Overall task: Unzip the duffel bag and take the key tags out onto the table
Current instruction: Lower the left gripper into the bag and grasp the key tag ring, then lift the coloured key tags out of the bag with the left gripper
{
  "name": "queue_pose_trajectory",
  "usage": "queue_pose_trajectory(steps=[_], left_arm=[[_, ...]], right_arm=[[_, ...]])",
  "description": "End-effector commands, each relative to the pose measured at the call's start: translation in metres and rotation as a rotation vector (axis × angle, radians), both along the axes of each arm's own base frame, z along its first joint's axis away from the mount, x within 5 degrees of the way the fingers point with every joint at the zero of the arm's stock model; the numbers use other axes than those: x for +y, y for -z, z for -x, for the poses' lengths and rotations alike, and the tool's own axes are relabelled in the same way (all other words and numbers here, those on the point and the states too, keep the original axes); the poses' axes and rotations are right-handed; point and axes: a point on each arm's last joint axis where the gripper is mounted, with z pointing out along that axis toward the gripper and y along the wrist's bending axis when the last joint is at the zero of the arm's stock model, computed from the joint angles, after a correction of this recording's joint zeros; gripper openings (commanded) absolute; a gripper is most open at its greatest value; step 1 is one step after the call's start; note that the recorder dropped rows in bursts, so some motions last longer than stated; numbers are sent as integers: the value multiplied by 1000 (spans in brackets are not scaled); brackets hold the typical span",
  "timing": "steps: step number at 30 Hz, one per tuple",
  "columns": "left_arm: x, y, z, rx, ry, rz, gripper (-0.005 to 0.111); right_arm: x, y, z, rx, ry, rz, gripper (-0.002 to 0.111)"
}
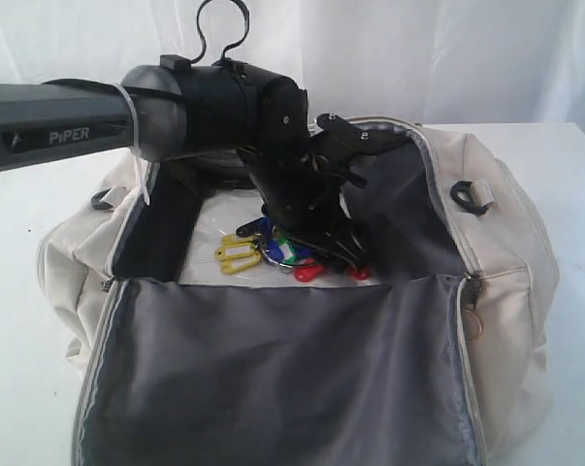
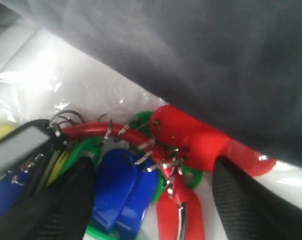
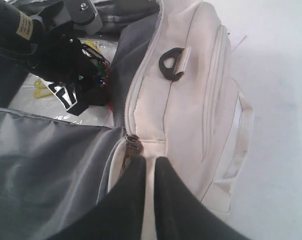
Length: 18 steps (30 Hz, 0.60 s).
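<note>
A grey arm (image 1: 79, 126) marked PiPER reaches in from the left over the white table (image 1: 20, 218) and dips into the unzipped cream duffel bag (image 1: 510, 233), whose top flap (image 1: 282, 369) lies folded toward the viewer, dark grey lining up. From across the room the left gripper (image 1: 321, 243) is a black tangle directly above the key tags (image 1: 273, 254), which lie inside the bag on its pale floor, yellow, blue, green and red showing.

Only the left wrist camera shows how the gripper stands: its two black fingers (image 2: 241, 200) are released and spread wide, one to each side of the bunch, with red, blue and green tags and their metal rings between them and grey lining close above.

On the bag's right flank sits a black D-ring (image 1: 471, 197). The right gripper (image 3: 149, 165) does not appear from across the room. Its own camera shows it in the air, well away from the bag's corner and a metal zipper pull (image 3: 132, 146), fingers (image 3: 178, 205) drawn almost together. They do not pinch the cloth.
</note>
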Motion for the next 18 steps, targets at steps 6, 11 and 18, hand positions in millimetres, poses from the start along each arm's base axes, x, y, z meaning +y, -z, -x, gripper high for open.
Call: queue_pose_trajectory(steps=[6, 11, 18], left_arm=[[3, 8, 1, 66, -10, -45, 10], [8, -23, 7, 75, 4, -56, 0], [20, -102, 20, -14, 54, 2, 0]], right_arm=[[0, -1, 0, -9, 7, -6, 7], [0, -1, 0, -11, 7, -7, 7], [0, -1, 0, -11, 7, -7, 7]])
